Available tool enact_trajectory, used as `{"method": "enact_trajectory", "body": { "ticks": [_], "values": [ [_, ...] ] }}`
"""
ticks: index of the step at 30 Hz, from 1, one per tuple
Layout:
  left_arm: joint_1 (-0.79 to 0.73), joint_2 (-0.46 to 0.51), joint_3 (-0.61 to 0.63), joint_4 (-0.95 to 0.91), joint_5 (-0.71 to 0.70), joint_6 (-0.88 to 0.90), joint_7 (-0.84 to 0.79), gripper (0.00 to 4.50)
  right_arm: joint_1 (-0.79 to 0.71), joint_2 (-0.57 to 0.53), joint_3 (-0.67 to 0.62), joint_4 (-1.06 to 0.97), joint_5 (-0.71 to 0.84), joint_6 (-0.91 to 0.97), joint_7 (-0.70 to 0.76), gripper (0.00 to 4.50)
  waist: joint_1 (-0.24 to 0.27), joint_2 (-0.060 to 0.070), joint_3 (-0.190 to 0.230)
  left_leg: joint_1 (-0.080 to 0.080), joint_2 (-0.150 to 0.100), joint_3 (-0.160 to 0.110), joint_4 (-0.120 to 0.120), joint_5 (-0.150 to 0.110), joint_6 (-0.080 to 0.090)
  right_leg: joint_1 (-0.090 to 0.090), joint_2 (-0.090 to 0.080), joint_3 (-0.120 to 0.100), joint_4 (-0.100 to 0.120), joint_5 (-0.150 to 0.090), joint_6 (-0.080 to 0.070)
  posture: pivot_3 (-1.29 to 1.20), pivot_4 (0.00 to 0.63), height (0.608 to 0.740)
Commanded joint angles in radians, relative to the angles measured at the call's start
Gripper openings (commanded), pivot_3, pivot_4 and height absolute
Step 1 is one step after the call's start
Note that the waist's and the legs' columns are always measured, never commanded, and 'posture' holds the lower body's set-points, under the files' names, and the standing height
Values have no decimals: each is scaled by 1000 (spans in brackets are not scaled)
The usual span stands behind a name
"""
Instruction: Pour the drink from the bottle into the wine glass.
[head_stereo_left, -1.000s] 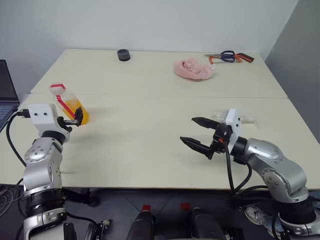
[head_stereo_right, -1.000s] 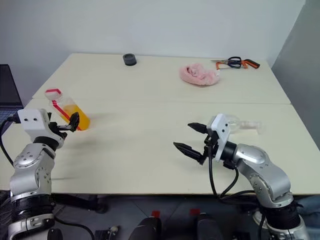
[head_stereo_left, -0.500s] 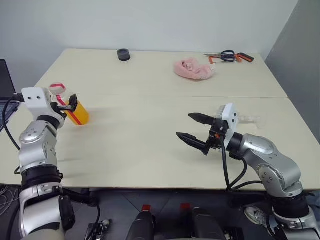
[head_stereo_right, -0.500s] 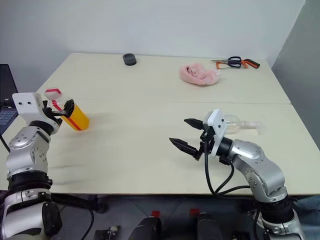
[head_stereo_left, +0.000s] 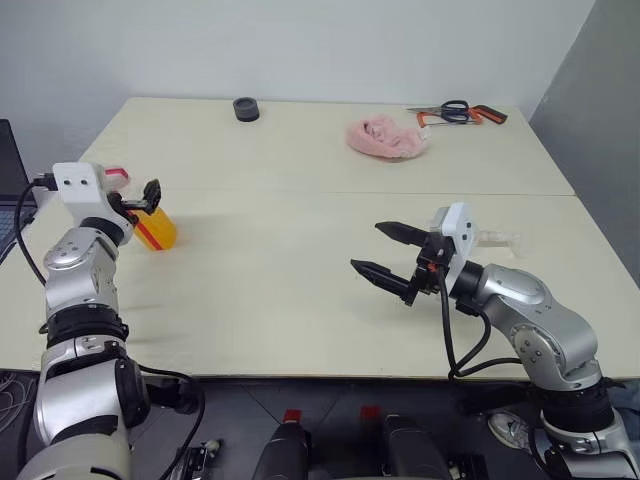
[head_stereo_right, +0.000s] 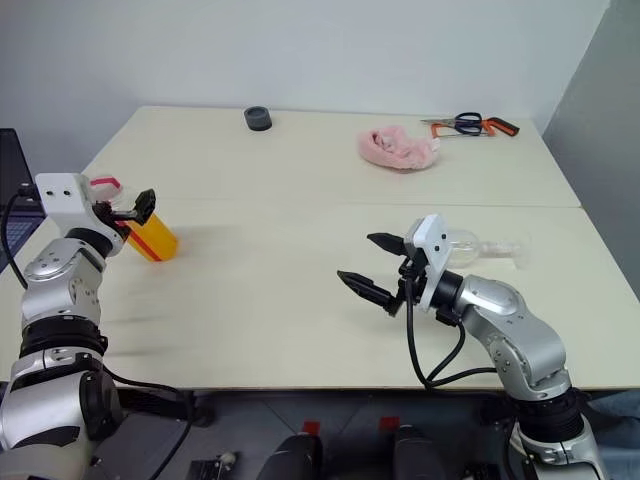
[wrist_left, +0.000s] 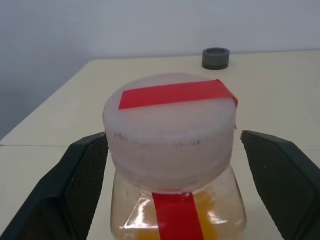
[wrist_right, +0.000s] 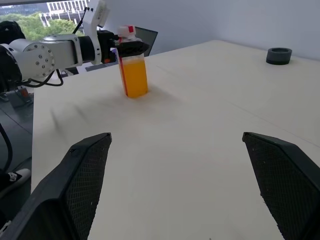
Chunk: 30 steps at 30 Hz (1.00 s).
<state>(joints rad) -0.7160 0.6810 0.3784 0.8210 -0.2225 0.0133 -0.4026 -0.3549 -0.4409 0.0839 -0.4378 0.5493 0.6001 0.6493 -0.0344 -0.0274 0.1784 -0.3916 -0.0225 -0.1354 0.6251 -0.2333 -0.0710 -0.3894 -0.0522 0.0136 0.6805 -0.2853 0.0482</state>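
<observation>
right gripper (head_stereo_left: 389, 254): nearest us, well right of the bottle, jaws spread wide, we see nothing between them, hovers over the table (head_stereo_left: 280, 290).
wine glass (head_stereo_right: 478, 246): lying on its side just behind the right gripper.
left gripper (wrist_left: 175, 195): jaws wide, one finger either side of the bottle's cap; we can't tell contact.
bottle (head_stereo_right: 150, 236): upright at table's left edge, drink (wrist_right: 135, 77) inside.

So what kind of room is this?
Probably a lab or workshop: two pale rectangular tables pushed together by a bare wall, dark-handled scissors, and a dark open laptop at the edge.
</observation>
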Motion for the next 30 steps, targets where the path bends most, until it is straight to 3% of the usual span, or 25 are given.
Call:
{"method": "enact_trajectory", "body": {
  "ticks": [1, 22, 30],
  "values": [
    [20, 1, 10, -52, -10, -14, 9, 4476, -8, 0, -10, -38, 5, -7, -4, 4500, 0, 0, 0, 0, 0, 0, 0, 0, 0, 0, 0, 0, 0, 0, 0, 0, 150, 740],
    [19, -6, 10, -69, -24, -3, 16, 4476, -2, 12, -10, -30, 0, -15, -18, 4500, 1, 0, 0, 0, 0, 0, 0, 0, 0, 0, 0, 0, 0, 0, 0, 0, 150, 740],
    [36, -8, 16, -73, -29, 4, 34, 2061, -4, 21, -13, -30, 8, -11, -21, 4500, 1, 0, 0, 0, 0, 0, 0, 0, 0, 0, 0, 0, 0, 0, 0, 0, 150, 740]
  ]
}}
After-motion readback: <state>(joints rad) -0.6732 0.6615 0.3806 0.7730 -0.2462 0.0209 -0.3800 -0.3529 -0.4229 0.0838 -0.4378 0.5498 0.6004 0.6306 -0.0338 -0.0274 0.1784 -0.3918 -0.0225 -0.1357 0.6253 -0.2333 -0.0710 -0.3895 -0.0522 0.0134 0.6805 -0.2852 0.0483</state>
